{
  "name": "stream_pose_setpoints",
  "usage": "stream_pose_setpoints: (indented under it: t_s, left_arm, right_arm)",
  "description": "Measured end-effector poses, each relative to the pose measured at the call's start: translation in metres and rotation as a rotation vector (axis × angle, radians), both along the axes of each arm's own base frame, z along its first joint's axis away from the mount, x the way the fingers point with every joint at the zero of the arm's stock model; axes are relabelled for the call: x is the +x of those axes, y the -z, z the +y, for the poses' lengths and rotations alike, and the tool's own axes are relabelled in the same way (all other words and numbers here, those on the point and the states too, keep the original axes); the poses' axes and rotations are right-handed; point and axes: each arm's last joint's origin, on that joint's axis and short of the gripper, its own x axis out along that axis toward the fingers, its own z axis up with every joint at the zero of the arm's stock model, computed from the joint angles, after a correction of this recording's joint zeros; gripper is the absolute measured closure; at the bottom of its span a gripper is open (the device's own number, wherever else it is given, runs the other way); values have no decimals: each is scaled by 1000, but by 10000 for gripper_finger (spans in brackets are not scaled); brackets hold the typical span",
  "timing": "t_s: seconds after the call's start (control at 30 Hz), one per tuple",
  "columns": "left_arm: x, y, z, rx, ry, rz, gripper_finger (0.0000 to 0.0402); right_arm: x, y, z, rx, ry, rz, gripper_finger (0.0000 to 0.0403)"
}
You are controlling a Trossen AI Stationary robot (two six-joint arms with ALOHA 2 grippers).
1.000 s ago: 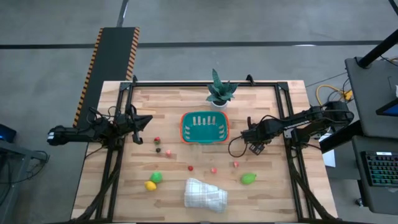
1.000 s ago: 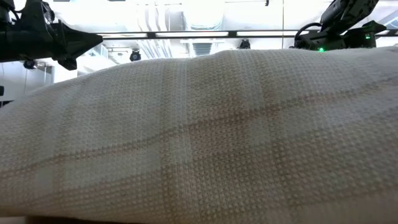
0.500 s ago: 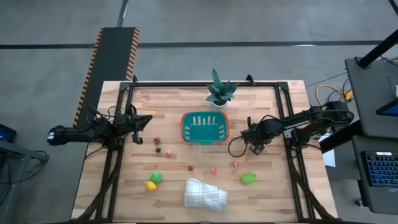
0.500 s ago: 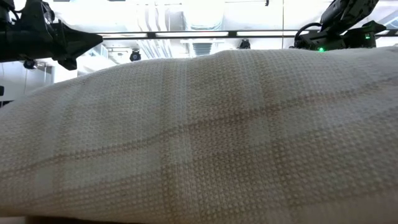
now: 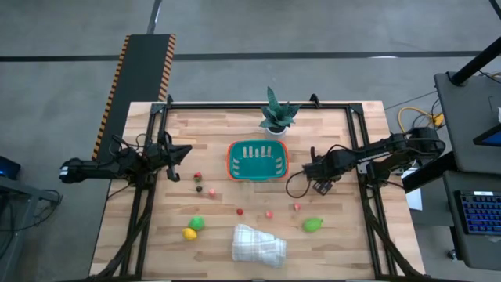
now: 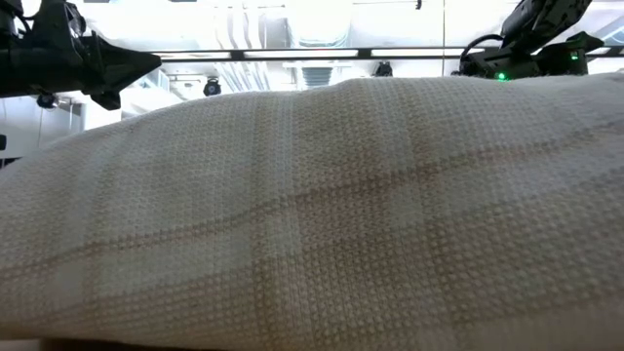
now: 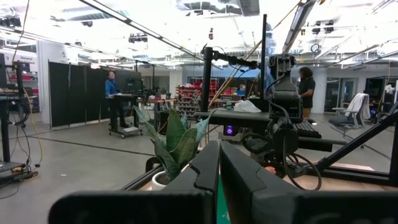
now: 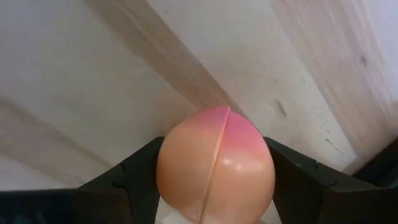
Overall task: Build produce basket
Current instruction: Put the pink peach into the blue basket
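Peach in the right gripper's grasp, just right of the basket — nothing has moved in the last second.

The peach point(image 8: 216, 165) is a smooth, glossy ball, orange blushing to pink, with a seam down its middle; the right gripper point(image 5: 316, 168) has it clamped between its two dark fingers point(image 8: 138, 176), low over the pale wooden table point(image 5: 337, 133). The teal basket point(image 5: 257, 160), slotted and orange-rimmed, sits mid-table in front of a spiky potted plant point(image 5: 275, 114). Loose on the planks nearer the front lie a green piece point(image 5: 313, 225), another green point(image 5: 196, 222) touching a yellow one point(image 5: 189, 233), and small red and pink bits point(image 5: 268, 213). A waffle-weave white cloth point(image 5: 257, 244) lies folded at the front edge. The left gripper point(image 5: 177, 153) hangs at the table's left side — fingers pressed together, holding nothing.
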Motion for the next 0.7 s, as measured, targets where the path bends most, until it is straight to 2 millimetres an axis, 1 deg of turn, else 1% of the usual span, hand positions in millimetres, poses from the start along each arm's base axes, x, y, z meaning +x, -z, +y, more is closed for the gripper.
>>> stream_pose_setpoints:
  t_s: [0.23,0.7]
  left_arm:
    - [0,0,0,6,-1,3,402]
    - [0,0,0,3,-1,1,402]
  right_arm:
    - [9,-7,0,1,-9,-38,173]
    - [10,-8,0,-3,-18,-40,173]
